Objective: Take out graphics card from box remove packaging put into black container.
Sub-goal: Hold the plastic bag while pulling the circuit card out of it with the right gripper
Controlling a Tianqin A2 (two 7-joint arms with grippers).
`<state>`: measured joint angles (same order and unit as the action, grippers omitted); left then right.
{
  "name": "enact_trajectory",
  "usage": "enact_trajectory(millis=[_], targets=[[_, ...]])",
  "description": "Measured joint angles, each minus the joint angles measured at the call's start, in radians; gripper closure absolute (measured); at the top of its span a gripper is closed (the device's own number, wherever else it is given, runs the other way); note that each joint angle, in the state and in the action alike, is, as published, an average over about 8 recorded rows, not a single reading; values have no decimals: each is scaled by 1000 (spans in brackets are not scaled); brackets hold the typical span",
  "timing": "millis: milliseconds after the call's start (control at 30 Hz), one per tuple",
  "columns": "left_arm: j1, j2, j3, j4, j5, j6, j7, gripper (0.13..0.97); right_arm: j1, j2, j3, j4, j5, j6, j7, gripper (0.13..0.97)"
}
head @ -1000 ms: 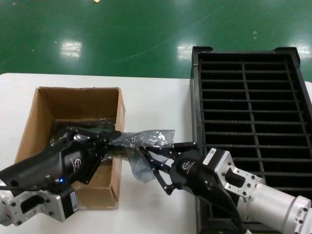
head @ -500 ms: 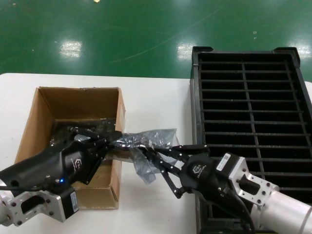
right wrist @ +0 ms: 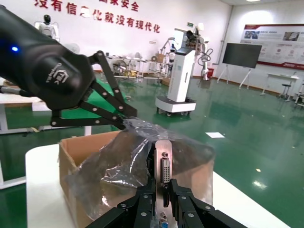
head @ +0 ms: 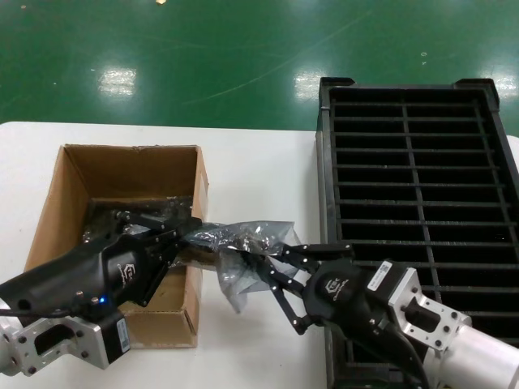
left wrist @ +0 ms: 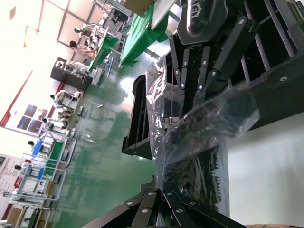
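White table (head: 259, 174): graphics card (right wrist: 165, 172) held between box (head: 77, 190) and black container (head: 422, 211).

Glossy green floor (head: 203, 57), white table (head: 259, 174), red wall lettering (right wrist: 102, 14)

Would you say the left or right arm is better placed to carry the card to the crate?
Right: its gripper pinches the card bracket beside the crate; the left gripper only holds the bag.
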<state>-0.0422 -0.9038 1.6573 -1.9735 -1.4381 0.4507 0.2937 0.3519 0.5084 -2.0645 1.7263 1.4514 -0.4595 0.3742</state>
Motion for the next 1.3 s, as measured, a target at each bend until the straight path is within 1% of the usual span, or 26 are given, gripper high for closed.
enact_trajectory(millis=[367,733,1000,1300], targets=[[0,0,0,0,0,0,0,957,-2,-42,6,-22,-5,-41,-26,908],[0,0,0,0,0,0,0,957,14,-74,17,-55,1,-72,-25,908],[0,0,0,0,0,0,0,957,40,-103,21,-87,9,-86,-18,844],[0,0,0,0,0,0,0,957,52,-115,36,-106,5,-85,-2,834]])
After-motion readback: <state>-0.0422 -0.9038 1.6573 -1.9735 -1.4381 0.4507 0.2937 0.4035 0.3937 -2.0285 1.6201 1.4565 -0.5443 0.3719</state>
